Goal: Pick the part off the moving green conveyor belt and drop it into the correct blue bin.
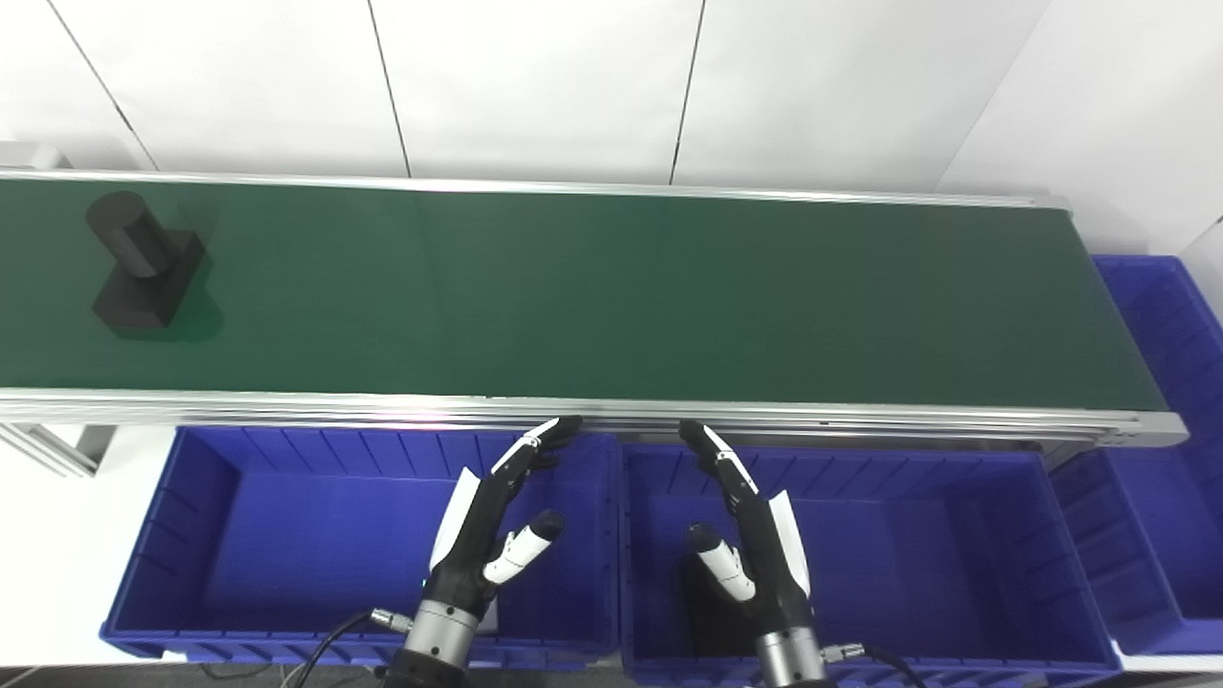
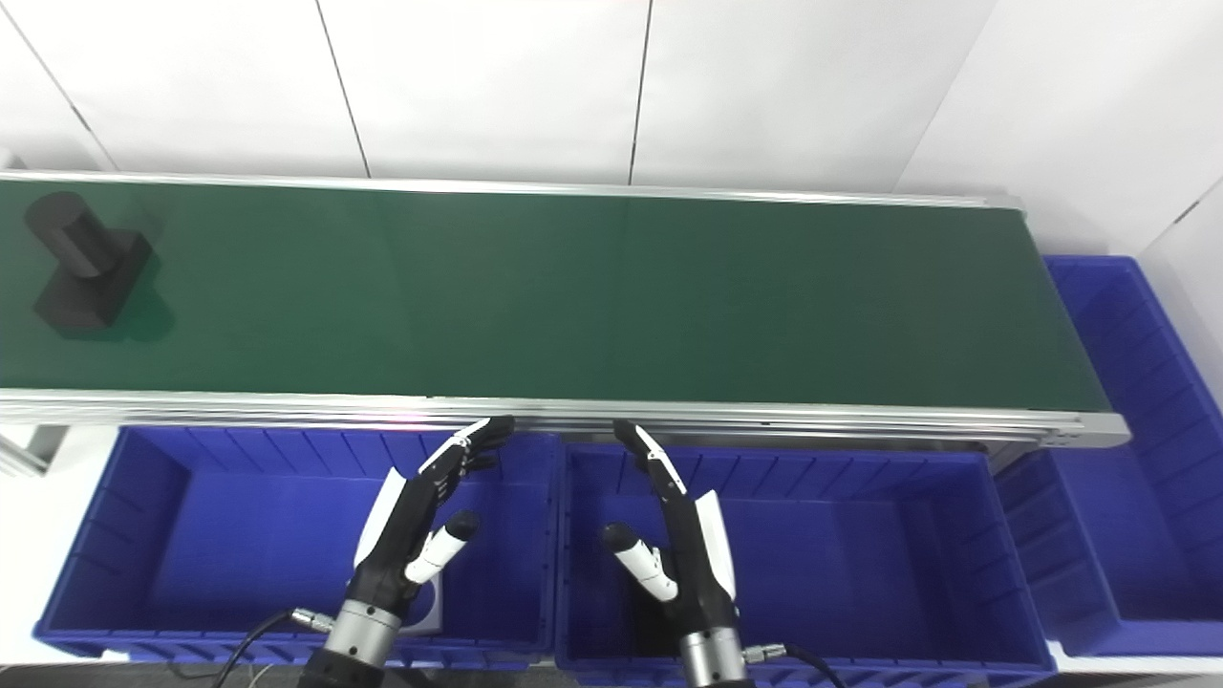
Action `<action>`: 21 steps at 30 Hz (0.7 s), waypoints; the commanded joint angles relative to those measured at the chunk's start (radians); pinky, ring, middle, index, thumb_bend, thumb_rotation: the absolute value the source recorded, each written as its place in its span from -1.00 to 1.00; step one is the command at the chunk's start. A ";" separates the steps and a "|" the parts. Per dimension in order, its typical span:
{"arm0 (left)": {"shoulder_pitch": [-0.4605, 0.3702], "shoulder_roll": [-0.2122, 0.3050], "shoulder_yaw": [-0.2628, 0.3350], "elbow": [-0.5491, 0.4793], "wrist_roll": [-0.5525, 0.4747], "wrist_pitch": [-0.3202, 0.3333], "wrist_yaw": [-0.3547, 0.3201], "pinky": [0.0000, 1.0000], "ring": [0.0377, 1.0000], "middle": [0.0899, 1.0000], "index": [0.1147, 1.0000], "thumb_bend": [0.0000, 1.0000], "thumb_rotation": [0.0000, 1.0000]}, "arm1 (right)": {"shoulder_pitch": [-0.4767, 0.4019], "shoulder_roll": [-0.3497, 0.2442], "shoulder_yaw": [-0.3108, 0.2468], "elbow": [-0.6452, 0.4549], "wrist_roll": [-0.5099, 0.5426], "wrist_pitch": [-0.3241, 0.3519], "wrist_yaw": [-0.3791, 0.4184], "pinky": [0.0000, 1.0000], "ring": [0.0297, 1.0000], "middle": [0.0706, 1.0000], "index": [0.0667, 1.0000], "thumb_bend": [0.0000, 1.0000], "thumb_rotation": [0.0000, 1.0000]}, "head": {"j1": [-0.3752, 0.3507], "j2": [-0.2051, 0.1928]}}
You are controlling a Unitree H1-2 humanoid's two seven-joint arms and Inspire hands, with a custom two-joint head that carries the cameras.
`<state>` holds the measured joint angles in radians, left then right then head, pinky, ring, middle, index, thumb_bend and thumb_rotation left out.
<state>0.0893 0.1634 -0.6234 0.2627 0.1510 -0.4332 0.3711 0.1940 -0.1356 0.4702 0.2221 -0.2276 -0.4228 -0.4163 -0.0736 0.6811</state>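
Part: a matt black part (image 1: 143, 263) in the upper left of the frame, made of a round cylinder standing on a square block base; it lies on the belt near the belt's left end, well apart from both hands
Belt: a dark green conveyor belt (image 1: 611, 296) with a smooth, dull surface, running from the left edge of the picture to short of the right edge between brushed aluminium side rails (image 1: 669, 413)
Left bin: a blue plastic bin (image 1: 201, 535) at lower left, with ribbed inner walls and a flat floor; a small white object shows low in it behind the left wrist, too hidden to tell what it is
Middle bin: a blue plastic bin (image 1: 955, 554) of the same ribbed make at lower centre-right, its wall touching the left bin's wall; something dark lies in its near left corner, behind the right hand
Far right bin: a third blue plastic bin (image 1: 1161, 497) at the right edge, set below the belt's right end
Left hand: the left hand (image 1: 492, 521), black with white shell panels and a metal wrist, hangs over the left bin, fingers close together and slightly bent, holding nothing, tips near the rail
Right hand: the right hand (image 1: 745, 535), same make, hangs over the middle bin, fingers close together, thumb out, holding nothing
Wall: white smooth panels (image 1: 535, 86) with thin dark seams
Writing: none can be read
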 commanded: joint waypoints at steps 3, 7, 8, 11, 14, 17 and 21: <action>-0.022 0.011 -0.004 -0.017 0.005 -0.037 0.017 0.57 0.67 0.66 0.60 0.51 1.00 | -0.014 0.011 -0.001 -0.006 -0.001 -0.047 -0.001 0.72 0.77 0.73 0.72 0.76 1.00 | -0.011 -0.005; -0.024 0.020 -0.009 -0.021 0.018 -0.037 0.032 0.57 0.66 0.65 0.60 0.50 1.00 | -0.009 0.021 -0.005 -0.007 0.010 -0.047 0.014 0.70 0.74 0.71 0.70 0.78 1.00 | -0.042 0.005; -0.023 0.022 -0.010 -0.025 0.019 -0.037 0.035 0.56 0.65 0.65 0.59 0.50 1.00 | -0.008 0.024 -0.005 -0.008 0.011 -0.047 0.016 0.69 0.73 0.70 0.69 0.78 1.00 | -0.046 0.004; -0.021 0.023 -0.012 -0.031 0.004 -0.037 0.028 0.53 0.63 0.63 0.57 0.44 1.00 | -0.010 0.029 -0.001 -0.003 0.010 -0.047 0.010 0.66 0.71 0.68 0.67 0.74 1.00 | -0.051 -0.003; -0.016 0.024 -0.007 -0.032 -0.011 -0.037 0.010 0.52 0.63 0.63 0.58 0.48 1.00 | -0.010 0.031 0.003 0.002 0.001 -0.047 0.005 0.65 0.70 0.68 0.67 0.73 1.00 | -0.073 -0.006; -0.017 0.028 -0.006 -0.037 -0.012 -0.037 0.011 0.52 0.63 0.62 0.58 0.47 1.00 | -0.012 0.032 0.007 -0.001 0.004 -0.047 0.008 0.67 0.71 0.69 0.68 0.71 0.98 | -0.090 0.008; -0.016 0.033 -0.007 -0.042 0.004 -0.037 0.024 0.53 0.63 0.62 0.58 0.38 1.00 | -0.012 0.034 0.009 -0.004 0.007 -0.047 0.008 0.71 0.72 0.69 0.68 0.70 0.95 | -0.072 0.003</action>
<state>0.0852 0.1945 -0.6307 0.2545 0.1422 -0.4331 0.3812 0.1925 -0.1094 0.4752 0.2416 -0.2165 -0.4229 -0.4064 -0.1458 0.6858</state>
